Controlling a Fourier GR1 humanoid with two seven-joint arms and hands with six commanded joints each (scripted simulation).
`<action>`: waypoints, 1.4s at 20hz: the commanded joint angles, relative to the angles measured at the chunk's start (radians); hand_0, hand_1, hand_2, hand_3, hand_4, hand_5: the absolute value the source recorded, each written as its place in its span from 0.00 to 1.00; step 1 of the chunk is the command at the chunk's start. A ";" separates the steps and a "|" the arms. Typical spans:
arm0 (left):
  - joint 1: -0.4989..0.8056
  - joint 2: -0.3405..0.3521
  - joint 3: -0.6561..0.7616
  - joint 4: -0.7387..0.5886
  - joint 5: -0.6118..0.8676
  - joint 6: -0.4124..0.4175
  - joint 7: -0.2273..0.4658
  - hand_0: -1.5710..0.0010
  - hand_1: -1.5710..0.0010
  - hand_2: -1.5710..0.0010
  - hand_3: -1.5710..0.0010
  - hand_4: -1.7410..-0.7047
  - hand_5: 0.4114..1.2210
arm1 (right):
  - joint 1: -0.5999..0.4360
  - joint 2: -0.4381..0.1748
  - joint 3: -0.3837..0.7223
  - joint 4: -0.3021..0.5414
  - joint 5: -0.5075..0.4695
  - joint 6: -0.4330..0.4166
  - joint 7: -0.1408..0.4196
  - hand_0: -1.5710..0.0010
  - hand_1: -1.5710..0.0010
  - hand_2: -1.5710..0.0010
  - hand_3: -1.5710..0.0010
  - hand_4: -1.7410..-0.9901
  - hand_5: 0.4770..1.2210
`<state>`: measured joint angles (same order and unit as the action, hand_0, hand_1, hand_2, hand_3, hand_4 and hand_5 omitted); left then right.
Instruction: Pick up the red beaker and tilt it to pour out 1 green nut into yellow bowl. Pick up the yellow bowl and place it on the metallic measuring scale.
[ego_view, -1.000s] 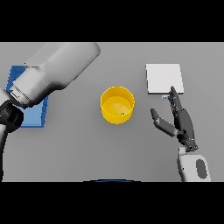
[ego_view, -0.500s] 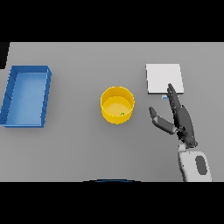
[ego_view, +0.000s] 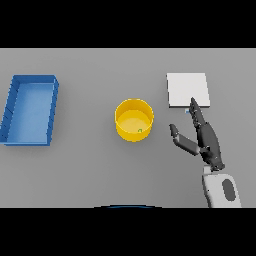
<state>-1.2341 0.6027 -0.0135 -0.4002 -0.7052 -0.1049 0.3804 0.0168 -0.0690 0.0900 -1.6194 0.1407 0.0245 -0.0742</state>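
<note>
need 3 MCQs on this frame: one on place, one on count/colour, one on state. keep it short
1. Where is the metallic measuring scale relative to the yellow bowl?
A. To its left
B. To its right and farther back
C. Directly in front of it

2. What is inside the yellow bowl?
A. Nothing
B. A heap of red nuts
C. One small green nut

3. What is the state of the right hand?
A. Open, holding nothing
B. Curled round the bowl
C. Lying flat inside the blue tray

Answers: B, the scale lies at the table's far right side. C, a single green speck sits on the bowl's floor. A, the fingers are straight, the thumb is spread, and the hand is apart from the bowl.
</note>
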 joint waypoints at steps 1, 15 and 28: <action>0.037 -0.002 0.020 -0.008 0.024 0.024 0.009 0.00 0.00 0.00 0.09 0.00 1.00 | -0.007 0.000 0.003 0.020 0.012 -0.003 0.001 1.00 1.00 1.00 1.00 0.60 0.26; 0.538 -0.046 0.089 -0.529 0.228 0.112 0.220 0.00 0.00 0.00 0.16 0.00 0.96 | -0.001 -0.016 0.005 0.018 0.015 0.008 -0.016 1.00 1.00 1.00 1.00 0.54 0.33; 0.702 -0.096 0.126 -0.788 0.366 -0.102 0.229 0.60 0.66 0.70 0.81 0.86 0.34 | 0.009 -0.015 0.012 0.007 0.034 -0.004 -0.022 1.00 1.00 1.00 1.00 0.56 0.33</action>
<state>-0.5326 0.5065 0.1125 -1.1888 -0.3396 -0.2071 0.6097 0.0256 -0.0839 0.1023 -1.6120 0.1748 0.0202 -0.0954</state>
